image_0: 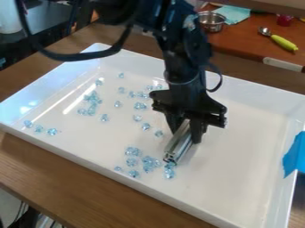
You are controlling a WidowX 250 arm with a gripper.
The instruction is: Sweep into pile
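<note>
White tray with raised walls, set on a wooden bench. Black arm in from the far side, gripper hanging over the tray right of its middle. Fingers clamped on a silver metal bar, ribbed lengthwise; bar tilted, its near end low, pointing near and a little left.

Clear pale-blue beads scattered over the left and middle of the tray, all faceted-looking. Densest patch just left of the bar's near end, toward the near wall; a few beads right by that end, whether touching it I cannot tell. Second clump well to the left and farther back. Three beads in a loose row near the left corner. Others strung out singly between these groups and the gripper, some at the far side.

Blue tape over the right wall. Beyond the tray, a reddish-brown tabletop: metal bowl, teal cloth, spoon with a yellow-green handle farther right. Black cable looped off the arm, over the tray's far left part.
</note>
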